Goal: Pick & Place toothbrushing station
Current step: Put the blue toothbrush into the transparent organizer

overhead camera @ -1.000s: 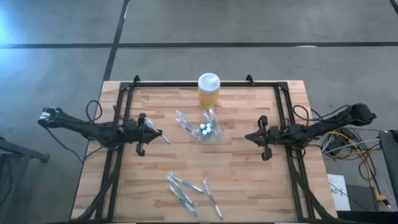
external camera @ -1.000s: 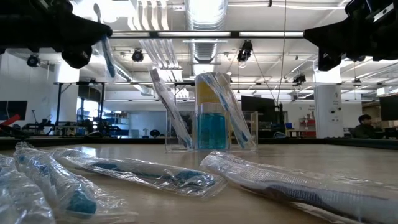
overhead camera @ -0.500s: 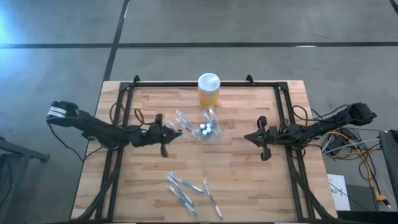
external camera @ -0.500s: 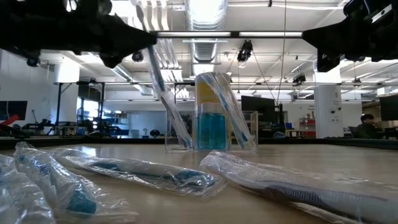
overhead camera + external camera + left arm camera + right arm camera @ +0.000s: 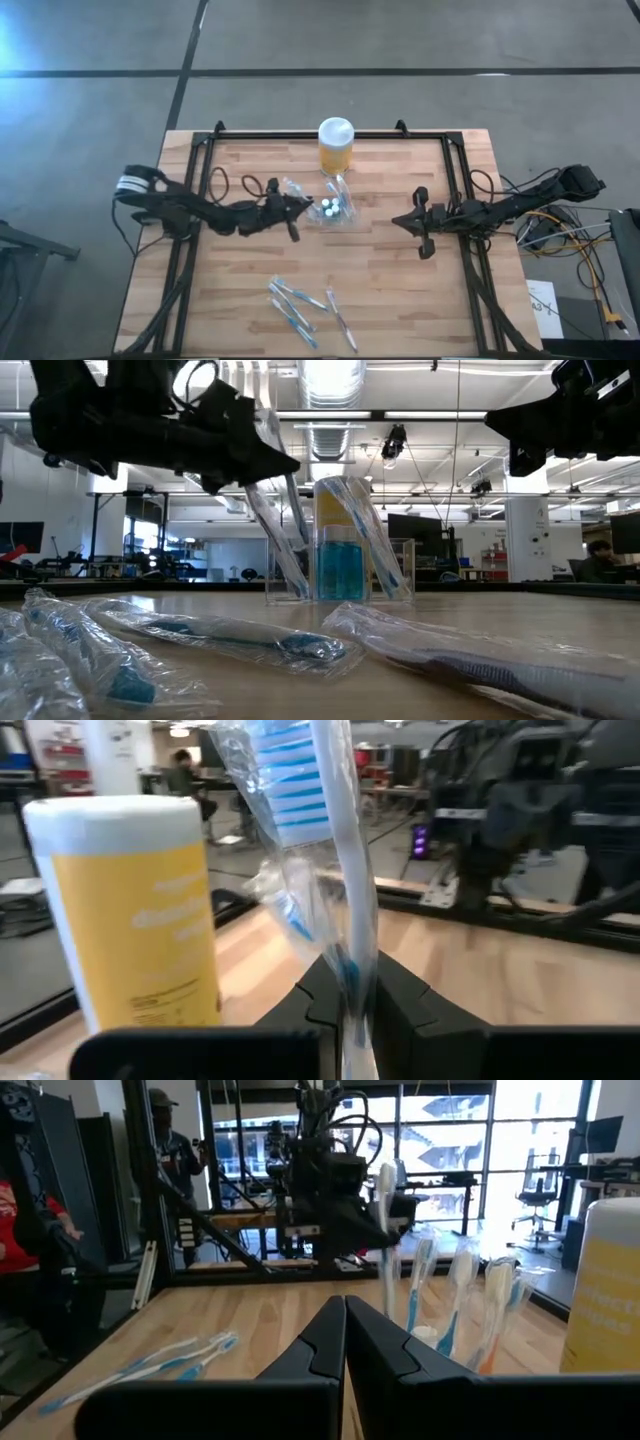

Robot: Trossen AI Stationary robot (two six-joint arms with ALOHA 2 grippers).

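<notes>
Left gripper clamps wrapped toothbrush — beside toothbrushing station.

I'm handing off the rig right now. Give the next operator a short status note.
Left gripper: shut on a wrapped toothbrush, held just left of the holder.
Right gripper: shut, empty, waiting right of the holder.
Holder: mid-table, in front of the yellow jar, several brushes already standing in it.
Left: slot this brush, then the loose brushes at the table's front edge.
</notes>
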